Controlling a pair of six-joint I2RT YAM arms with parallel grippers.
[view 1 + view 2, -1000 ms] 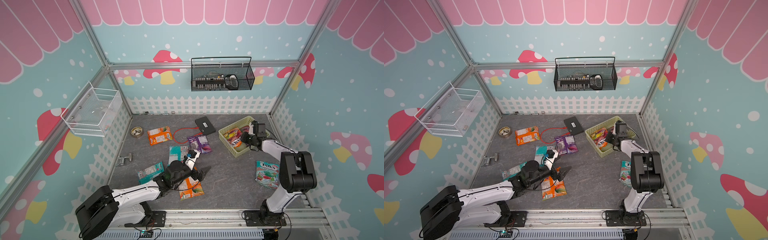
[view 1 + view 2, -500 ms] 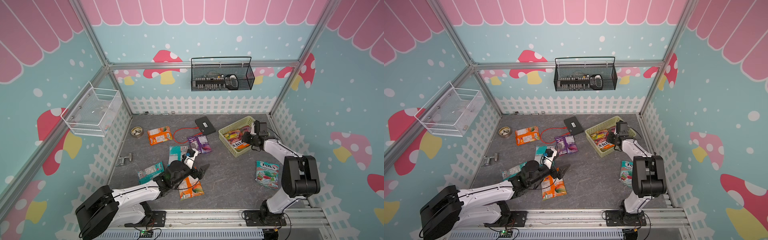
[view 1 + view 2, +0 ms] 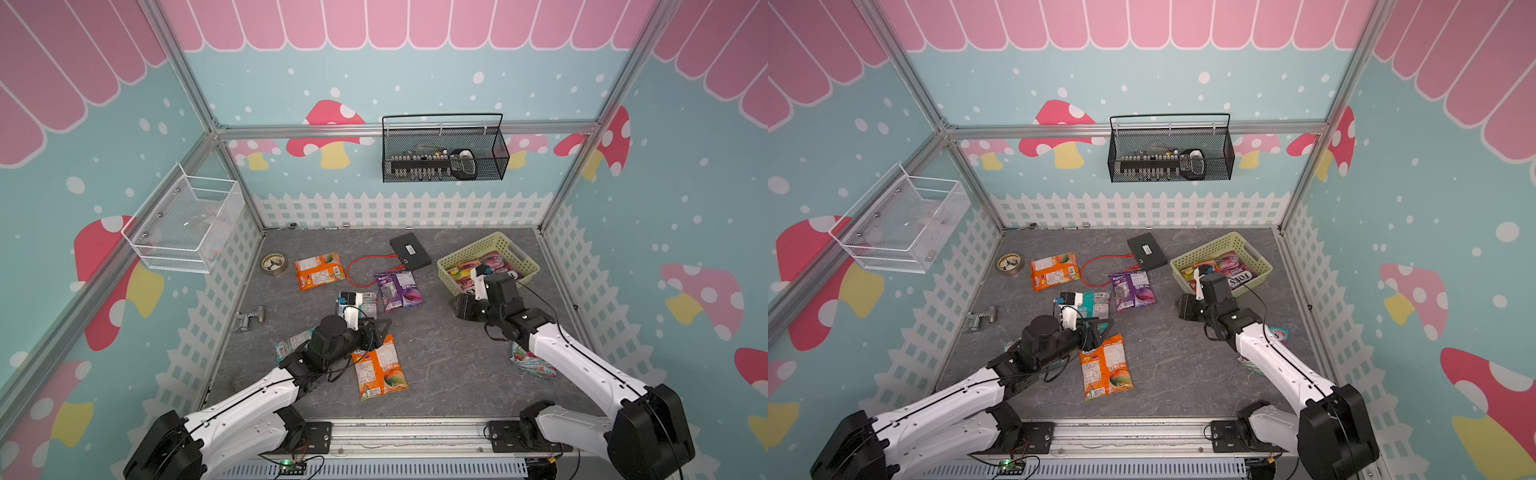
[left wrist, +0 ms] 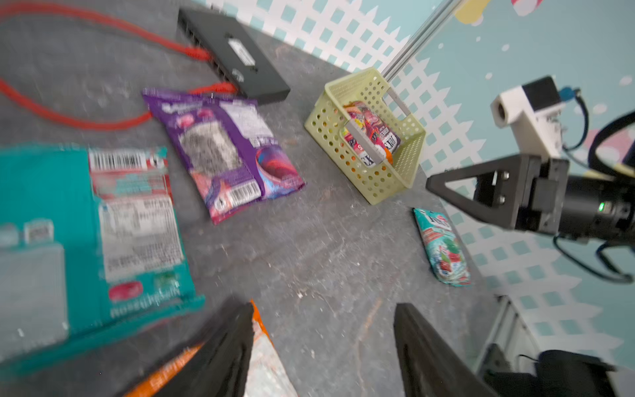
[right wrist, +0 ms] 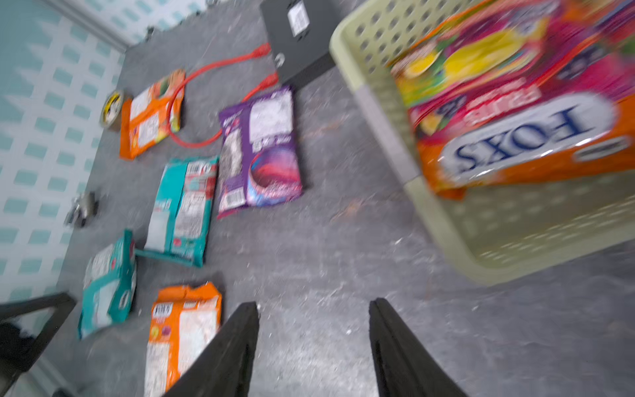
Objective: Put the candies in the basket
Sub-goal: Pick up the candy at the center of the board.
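Grey desk [image 3: 449,365]: the orange candy bag [image 3: 378,370] toward the front edge is judged light, slippery, best pinched at its sealed end; both jaws are seen parted, empty.

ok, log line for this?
left gripper: open, in the air near orange bag | right gripper: open, empty, beside basket | Fox's bag: in basket

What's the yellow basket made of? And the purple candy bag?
The basket looks like moulded plastic: matte, pale yellow-green, with neat rows of round holes. The purple candy bag is probably thin plastic film: it lies flat but wrinkled, slightly shiny, with printed labels.
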